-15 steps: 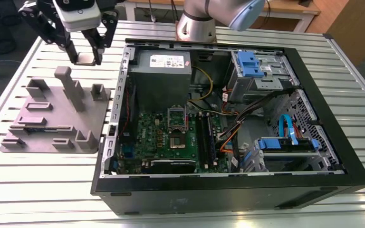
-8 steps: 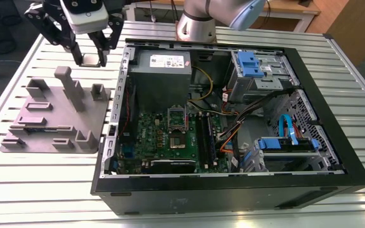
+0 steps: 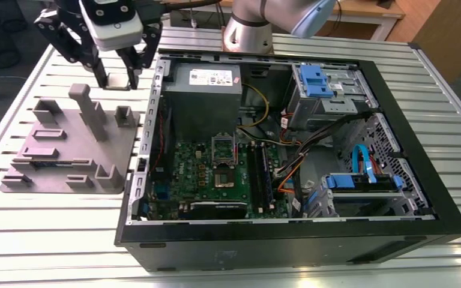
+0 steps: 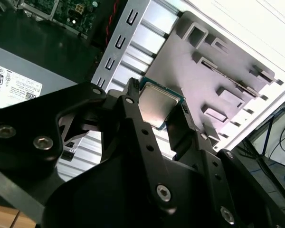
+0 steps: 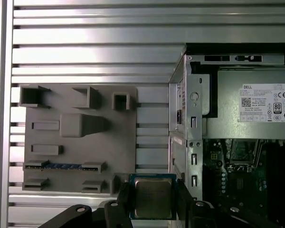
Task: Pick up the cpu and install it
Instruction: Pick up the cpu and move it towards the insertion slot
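Black angular claw (image 4: 157,105) clamps the flat, square, silver-topped cpu (image 5: 153,198) by its edges above the ribbed metal table (image 5: 85,42).

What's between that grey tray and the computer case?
Nothing: just bare slatted table between tray and case, in the first wrist view.

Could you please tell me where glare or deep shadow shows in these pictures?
In the second wrist view the table washes out white and the cpu lid catches a sheen; in the first wrist view the cpu is evenly lit, the computer case dark inside.
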Controlling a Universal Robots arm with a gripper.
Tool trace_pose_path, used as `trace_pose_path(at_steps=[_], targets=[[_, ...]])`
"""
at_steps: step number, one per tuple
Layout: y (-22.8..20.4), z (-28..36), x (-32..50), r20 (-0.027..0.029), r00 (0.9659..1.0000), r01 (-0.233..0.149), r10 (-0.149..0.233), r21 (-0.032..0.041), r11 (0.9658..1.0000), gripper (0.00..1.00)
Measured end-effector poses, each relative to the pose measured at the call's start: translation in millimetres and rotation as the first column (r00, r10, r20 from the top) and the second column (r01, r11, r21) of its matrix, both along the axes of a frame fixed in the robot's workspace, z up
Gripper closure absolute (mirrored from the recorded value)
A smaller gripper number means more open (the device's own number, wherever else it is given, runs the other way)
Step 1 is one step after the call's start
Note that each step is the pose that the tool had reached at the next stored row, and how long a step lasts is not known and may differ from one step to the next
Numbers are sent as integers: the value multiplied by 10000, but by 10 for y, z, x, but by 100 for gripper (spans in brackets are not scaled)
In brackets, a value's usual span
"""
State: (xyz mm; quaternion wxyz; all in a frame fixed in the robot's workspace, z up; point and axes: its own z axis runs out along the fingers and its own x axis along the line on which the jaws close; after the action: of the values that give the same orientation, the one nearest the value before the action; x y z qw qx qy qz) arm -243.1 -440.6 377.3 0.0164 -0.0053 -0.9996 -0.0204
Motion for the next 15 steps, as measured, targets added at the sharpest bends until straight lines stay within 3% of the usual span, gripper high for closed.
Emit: trace_pose_path(at_steps=[15], targets=[[-13,-10,394,-261,9997,1,-1,1,10000,53]])
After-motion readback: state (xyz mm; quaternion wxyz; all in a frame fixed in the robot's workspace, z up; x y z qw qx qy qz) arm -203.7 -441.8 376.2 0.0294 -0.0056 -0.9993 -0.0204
